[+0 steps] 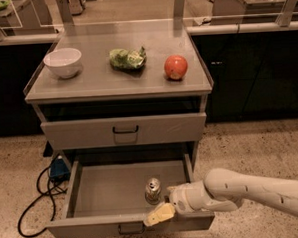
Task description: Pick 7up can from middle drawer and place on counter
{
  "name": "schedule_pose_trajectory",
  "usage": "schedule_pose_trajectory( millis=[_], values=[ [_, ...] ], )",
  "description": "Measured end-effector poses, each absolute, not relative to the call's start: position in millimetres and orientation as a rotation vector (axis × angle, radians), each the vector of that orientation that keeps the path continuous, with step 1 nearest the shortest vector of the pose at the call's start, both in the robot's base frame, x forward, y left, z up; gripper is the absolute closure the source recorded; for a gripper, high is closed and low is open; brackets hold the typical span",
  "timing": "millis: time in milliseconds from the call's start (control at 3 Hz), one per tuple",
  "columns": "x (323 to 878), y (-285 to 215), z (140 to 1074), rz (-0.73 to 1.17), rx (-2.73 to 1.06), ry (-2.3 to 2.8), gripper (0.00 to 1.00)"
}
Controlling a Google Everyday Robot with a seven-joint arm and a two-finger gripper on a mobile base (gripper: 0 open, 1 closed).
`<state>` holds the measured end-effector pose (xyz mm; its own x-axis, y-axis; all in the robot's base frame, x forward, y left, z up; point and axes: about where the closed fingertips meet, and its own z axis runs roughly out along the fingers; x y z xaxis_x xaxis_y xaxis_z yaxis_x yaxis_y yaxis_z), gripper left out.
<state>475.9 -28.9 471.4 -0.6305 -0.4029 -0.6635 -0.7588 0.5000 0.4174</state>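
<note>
The 7up can (153,190) stands upright on the floor of the open middle drawer (105,191), near its front right. My gripper (163,209) reaches in from the right on a white arm. It sits low over the drawer's front edge, just in front of and right of the can, very close to it. The counter (94,81) is the grey top of the cabinet above, and no can stands on it.
On the counter stand a white bowl (62,62), a green bag (127,58) and a red apple (176,67). The top drawer (124,131) is closed. A black cable and a blue box (57,168) lie on the floor at the left.
</note>
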Motion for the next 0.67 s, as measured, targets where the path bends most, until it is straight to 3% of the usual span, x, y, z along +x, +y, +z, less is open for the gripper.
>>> schedule_pose_trajectory(
  millis=[333, 667],
  values=[
    [450.3, 17.1, 469.6, 0.973, -0.872, 2.298, 0.0],
    [455.8, 14.6, 462.5, 0.908, -0.842, 2.303, 0.0]
  ],
)
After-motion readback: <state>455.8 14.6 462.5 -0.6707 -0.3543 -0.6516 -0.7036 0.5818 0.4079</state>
